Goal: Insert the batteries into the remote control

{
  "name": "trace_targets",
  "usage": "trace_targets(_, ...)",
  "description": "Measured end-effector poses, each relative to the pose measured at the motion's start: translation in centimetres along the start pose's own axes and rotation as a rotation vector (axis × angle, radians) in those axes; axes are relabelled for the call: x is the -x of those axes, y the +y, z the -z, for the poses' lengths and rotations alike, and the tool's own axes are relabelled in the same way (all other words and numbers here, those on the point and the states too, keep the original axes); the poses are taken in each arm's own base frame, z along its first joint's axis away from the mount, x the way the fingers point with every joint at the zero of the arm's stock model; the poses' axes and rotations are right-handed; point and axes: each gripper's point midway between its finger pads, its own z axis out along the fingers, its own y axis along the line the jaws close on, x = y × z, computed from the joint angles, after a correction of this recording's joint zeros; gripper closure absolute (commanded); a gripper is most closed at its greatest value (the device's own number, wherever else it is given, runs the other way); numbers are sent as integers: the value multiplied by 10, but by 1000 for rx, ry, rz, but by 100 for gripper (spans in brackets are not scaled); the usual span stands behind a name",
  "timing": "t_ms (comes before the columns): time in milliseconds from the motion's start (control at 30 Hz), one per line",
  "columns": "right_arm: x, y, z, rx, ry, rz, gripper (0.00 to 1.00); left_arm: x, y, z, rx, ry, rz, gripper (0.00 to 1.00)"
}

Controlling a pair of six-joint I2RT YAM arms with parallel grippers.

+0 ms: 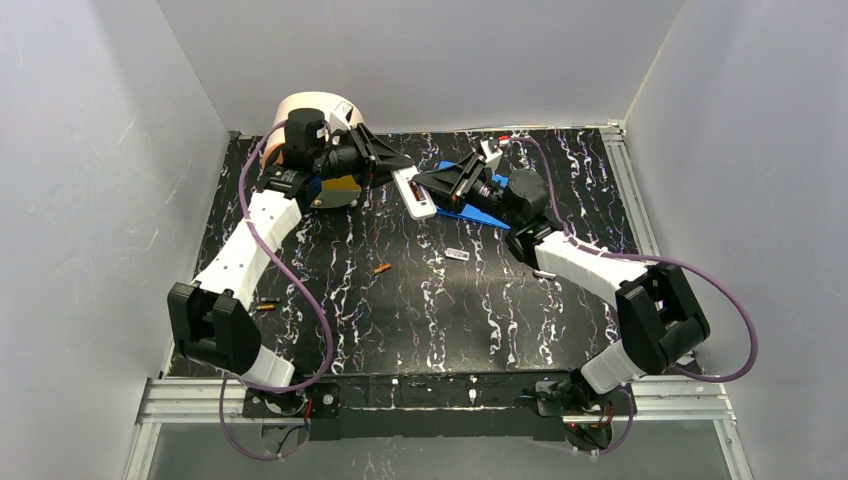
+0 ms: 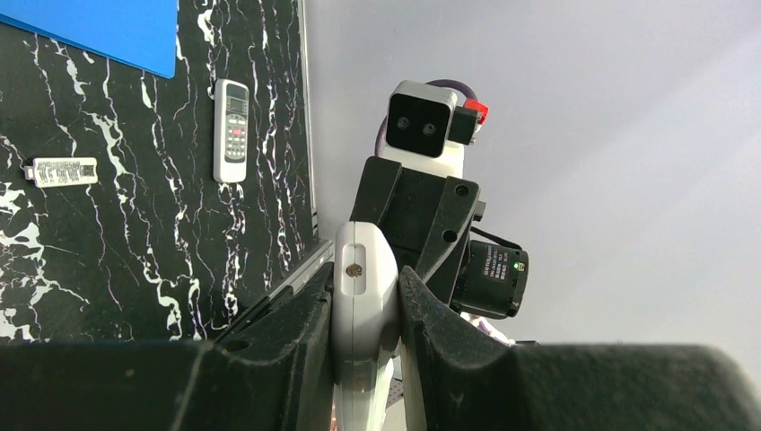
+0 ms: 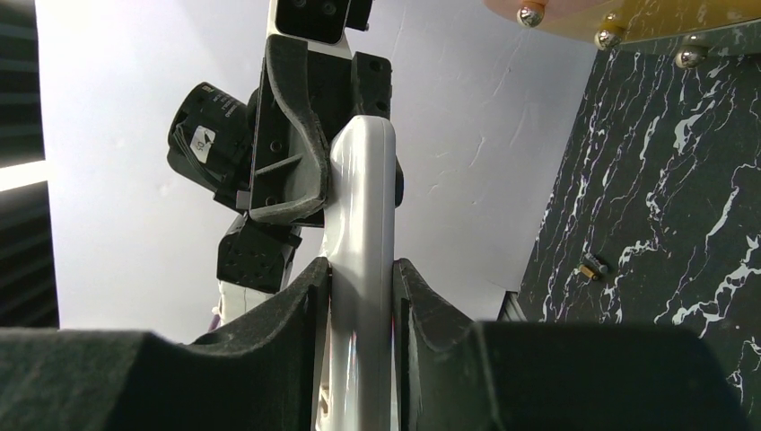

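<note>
Remote control (image 1: 415, 192): we've got left gripper (image 2: 363, 280) and right gripper (image 3: 362, 269) both clamped on it midair. Batteries (image 1: 381, 268) sit loose on table (image 1: 450, 320), but loading is already under way.

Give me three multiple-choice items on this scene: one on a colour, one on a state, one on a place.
1. What colour is the sheet? A red, B blue, C green.
2. How is the left hand? A open and empty, B shut on the remote, C shut on a battery.
3. Where is the orange battery? A on the bare table, B in the remote, C on the sheet.

Key:
1 B, it shows blue in the top and left wrist views.
2 B, it clamps the white remote's sides.
3 A, it lies alone on the dark marble.
</note>
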Motion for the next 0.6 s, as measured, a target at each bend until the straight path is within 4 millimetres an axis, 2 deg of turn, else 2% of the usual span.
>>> trace_targets(267,0,-2,0,-10,4,11,75,0,2,0,9,0,7,100)
trace_targets(367,-1,-1,-1,-16,17,46,63,0,2,1,9,0,10,100)
trace_targets(467,-1,3,-2,-4,45,95,45,1,-1,1,0,-1,11,100)
trace_targets(600,3,11,-3,22,71,153,32,2,-2,0,-3,0,15,100)
